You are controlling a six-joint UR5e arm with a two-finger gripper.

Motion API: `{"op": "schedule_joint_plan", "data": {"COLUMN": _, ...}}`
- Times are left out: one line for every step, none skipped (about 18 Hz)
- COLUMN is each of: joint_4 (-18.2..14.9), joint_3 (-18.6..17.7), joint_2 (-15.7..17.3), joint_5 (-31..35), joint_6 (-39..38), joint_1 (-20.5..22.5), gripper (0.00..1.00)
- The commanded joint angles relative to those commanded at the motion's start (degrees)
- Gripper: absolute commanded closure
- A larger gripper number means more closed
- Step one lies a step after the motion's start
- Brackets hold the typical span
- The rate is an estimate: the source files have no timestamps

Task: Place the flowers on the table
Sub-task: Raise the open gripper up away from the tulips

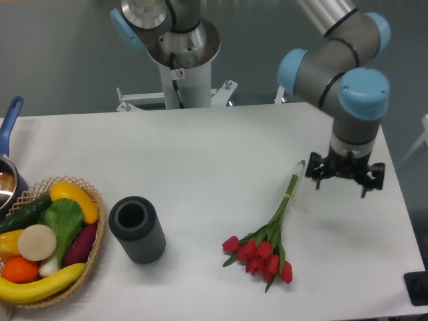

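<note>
flowers (262, 249) flat on table (200, 154), claw (345, 179) apart

A broad white table (200, 154) with a rounded near corner fills most of the room's middle; the flowers (267, 244) lie flat on it toward the right, red blooms nearest me, thin green stems slanting away to the upper right; a dark ribbed cylinder (136, 229) sits left of them, well apart, its hollow mouth showing; at the left edge rests a wicker basket (93, 234) heaped with vegetables; behind it, a pot with a blue handle (9, 124), partly cut off.
</note>
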Motion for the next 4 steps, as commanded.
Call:
{"op": "schedule_joint_plan", "data": {"joint_4": -0.8, "joint_3": 0.3, "joint_2": 0.0, "joint_5": 0.0, "joint_6": 0.5, "joint_1": 0.2, "gripper": 0.00}}
{"op": "schedule_joint_plan", "data": {"joint_4": -1.8, "joint_3": 0.6, "joint_2": 0.1, "joint_5": 0.0, "joint_6": 0.5, "joint_1": 0.3, "gripper": 0.00}}
{"op": "schedule_joint_plan", "data": {"joint_4": -2.5, "joint_3": 0.6, "joint_2": 0.3, "joint_5": -0.1, "joint_6": 0.9, "joint_1": 0.4, "gripper": 0.00}}
{"op": "schedule_joint_plan", "data": {"joint_4": -2.8, "joint_3": 0.6, "joint_2": 0.4, "joint_5": 0.0, "joint_6": 1.3, "joint_1": 0.4, "gripper": 0.00}}
